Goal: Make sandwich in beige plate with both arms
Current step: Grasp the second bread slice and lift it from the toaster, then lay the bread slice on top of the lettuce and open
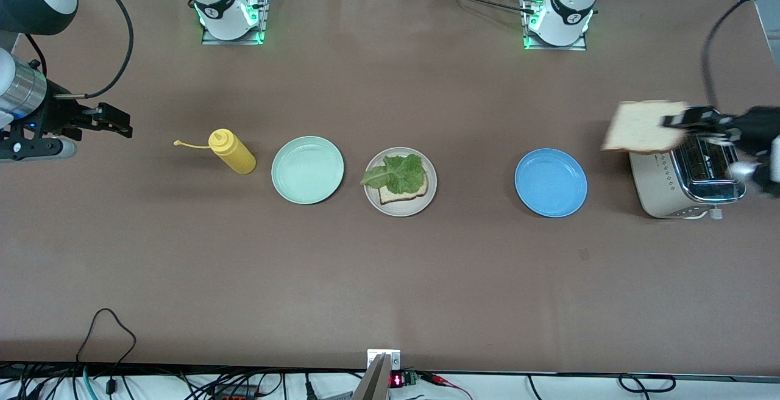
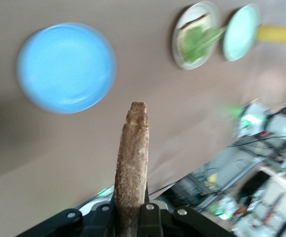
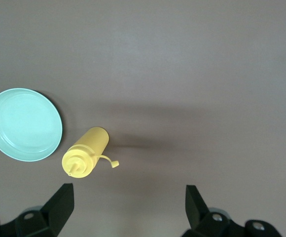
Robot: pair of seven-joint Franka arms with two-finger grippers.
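The beige plate (image 1: 428,200) lies mid-table with one bread slice (image 1: 399,195) on it and a ruffled lettuce leaf (image 1: 396,174) on top of that slice. My left gripper (image 1: 688,121) is up in the air over the toaster (image 1: 688,183), shut on a second bread slice (image 1: 643,127). In the left wrist view that slice (image 2: 132,163) stands edge-on between the fingers of the left gripper (image 2: 130,210), with the beige plate (image 2: 178,54) and lettuce (image 2: 199,39) far off. My right gripper (image 1: 116,121) waits open and empty at the right arm's end of the table.
A blue plate (image 1: 551,182) lies between the beige plate and the toaster. A mint-green plate (image 1: 308,170) and a yellow squeeze bottle (image 1: 233,151) lie toward the right arm's end. The right wrist view shows that bottle (image 3: 86,150) and the mint-green plate (image 3: 23,124) beneath the right gripper (image 3: 128,190).
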